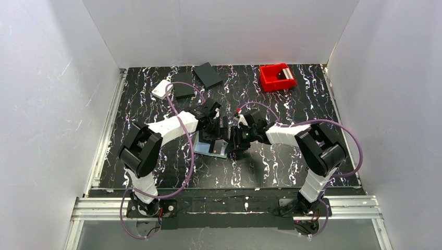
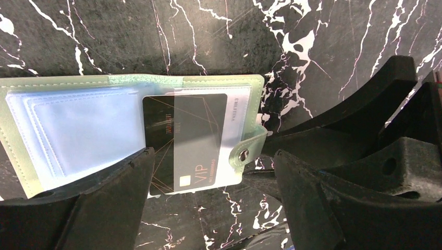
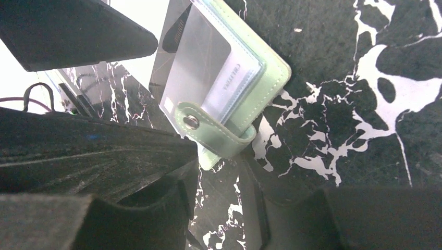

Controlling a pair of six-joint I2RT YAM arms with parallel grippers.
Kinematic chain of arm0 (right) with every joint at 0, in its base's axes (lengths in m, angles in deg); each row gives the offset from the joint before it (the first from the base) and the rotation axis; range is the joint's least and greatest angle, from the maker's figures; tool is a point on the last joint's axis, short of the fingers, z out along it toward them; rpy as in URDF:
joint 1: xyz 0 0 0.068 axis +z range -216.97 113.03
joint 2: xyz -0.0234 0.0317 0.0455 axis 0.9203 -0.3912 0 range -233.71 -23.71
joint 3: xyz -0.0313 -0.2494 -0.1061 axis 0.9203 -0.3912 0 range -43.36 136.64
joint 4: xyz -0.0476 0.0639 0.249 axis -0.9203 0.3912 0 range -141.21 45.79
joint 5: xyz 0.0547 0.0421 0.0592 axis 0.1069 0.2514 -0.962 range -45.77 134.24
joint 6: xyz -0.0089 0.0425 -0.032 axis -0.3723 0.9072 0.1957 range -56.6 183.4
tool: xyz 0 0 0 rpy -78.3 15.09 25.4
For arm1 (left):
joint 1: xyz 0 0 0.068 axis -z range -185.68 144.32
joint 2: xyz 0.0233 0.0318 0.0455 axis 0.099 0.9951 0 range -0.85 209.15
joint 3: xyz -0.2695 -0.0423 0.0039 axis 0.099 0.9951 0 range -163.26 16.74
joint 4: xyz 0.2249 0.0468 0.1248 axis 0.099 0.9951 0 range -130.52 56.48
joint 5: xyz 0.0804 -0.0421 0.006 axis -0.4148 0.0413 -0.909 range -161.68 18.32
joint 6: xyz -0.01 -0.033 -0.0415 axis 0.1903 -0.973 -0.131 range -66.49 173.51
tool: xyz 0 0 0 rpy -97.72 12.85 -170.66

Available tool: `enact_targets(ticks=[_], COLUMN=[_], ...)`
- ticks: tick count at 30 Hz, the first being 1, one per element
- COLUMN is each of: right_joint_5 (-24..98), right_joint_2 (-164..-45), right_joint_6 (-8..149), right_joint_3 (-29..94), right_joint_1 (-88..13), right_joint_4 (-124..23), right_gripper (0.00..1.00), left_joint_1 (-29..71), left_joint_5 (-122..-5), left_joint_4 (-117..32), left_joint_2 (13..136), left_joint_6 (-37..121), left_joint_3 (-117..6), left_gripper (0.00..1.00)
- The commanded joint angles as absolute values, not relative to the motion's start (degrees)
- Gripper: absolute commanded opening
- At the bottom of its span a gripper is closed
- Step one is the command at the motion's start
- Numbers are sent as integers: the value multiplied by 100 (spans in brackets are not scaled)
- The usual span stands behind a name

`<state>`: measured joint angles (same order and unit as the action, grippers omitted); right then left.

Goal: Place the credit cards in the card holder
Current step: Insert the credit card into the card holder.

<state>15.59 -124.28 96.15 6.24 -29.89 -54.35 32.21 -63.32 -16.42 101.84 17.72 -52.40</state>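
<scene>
White walls close in a black marbled table (image 1: 292,166), where a red bin (image 1: 278,76), two black flat rectangles (image 1: 208,74) and a white box (image 1: 161,89) sit toward the far edge. Near the table's middle the card holder (image 2: 78,130) lies open, clear pockets up, beneath both wrists. Over it the left gripper (image 2: 213,156) is spread wide, clasping nothing. The right gripper (image 3: 224,182) has its fingers either side of the snap tab (image 3: 191,122); whether they pinch it I cannot tell. One dark credit card (image 2: 182,140) sits partly inside a pocket, its left edge sticking out.
</scene>
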Motion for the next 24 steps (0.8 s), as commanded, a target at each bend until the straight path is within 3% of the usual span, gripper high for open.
enact_targets(ticks=[1,3,10,15,24], right_joint_5=[1868,1905,1780,1665,1610], right_joint_2=[-12424,-12329,-12174,-12364,-12518], right_joint_6=[9598,9553,9456,9632,9653], right_joint_3=[637,569,560,546,651], right_joint_1=[-2999,-3116,-3269,-3269,-3269], right_joint_4=[-5672,-5605,-5462,-5768,-5880], right_gripper=[42,42,47,43,37], left_joint_1=[3561,3485,3380,3114,2860], left_joint_5=[-5587,-5179,-5689,-5694,-5586], left_joint_4=[-1748,-2249,-1910,-1855,-1822], left_joint_2=[10068,9985,9385,9205,9653], left_joint_6=[1529,1393,1635,1701,1888], left_joint_3=[-5105,-4836,-4772,-4676,-4639], left_gripper=[85,84,85,87,79])
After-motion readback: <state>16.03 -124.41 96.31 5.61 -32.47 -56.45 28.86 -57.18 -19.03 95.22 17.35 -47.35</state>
